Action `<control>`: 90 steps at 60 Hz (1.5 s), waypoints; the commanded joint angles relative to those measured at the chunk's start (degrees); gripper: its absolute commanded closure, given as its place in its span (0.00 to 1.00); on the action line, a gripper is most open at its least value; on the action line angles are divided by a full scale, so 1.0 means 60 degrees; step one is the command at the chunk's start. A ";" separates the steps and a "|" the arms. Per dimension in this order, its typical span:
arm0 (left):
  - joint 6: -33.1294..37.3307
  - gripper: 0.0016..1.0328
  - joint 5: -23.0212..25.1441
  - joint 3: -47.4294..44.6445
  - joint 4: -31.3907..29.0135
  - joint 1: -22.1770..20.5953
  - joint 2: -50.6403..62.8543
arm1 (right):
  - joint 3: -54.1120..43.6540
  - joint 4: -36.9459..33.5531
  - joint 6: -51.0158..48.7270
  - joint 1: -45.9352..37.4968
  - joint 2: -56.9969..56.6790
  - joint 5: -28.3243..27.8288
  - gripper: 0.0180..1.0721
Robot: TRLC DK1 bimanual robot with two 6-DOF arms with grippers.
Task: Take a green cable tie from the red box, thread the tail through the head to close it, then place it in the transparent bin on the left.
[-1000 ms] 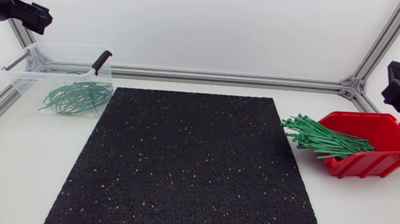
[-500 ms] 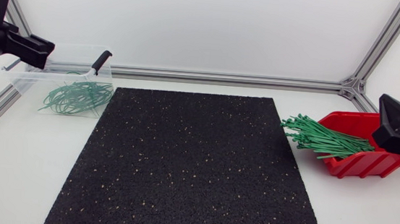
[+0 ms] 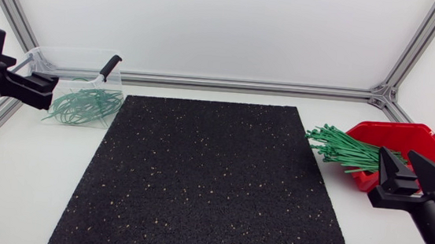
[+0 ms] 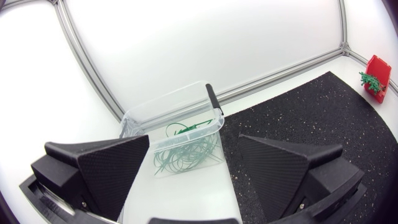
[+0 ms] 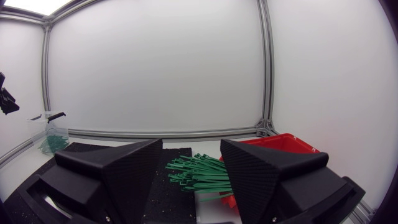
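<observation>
Both matte black grippers at the table's sides, neither holding anything.
The left gripper, fingers spread, hangs just beside the transparent plastic bin, which holds looped green ties. The right gripper, likewise spread wide, hangs near the red plastic box. A bundle of straight green cable ties spills from its open front toward the speckled black mat.

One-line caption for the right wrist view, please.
Right gripper, jaws open, faces green cable ties sticking out of the red box.
</observation>
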 commanded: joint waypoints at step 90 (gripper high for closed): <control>-0.2858 0.03 -0.0248 -0.6213 0.1408 -0.0712 -0.7030 | -0.1437 0.0242 -0.0410 -0.0486 -0.1029 -0.0672 0.31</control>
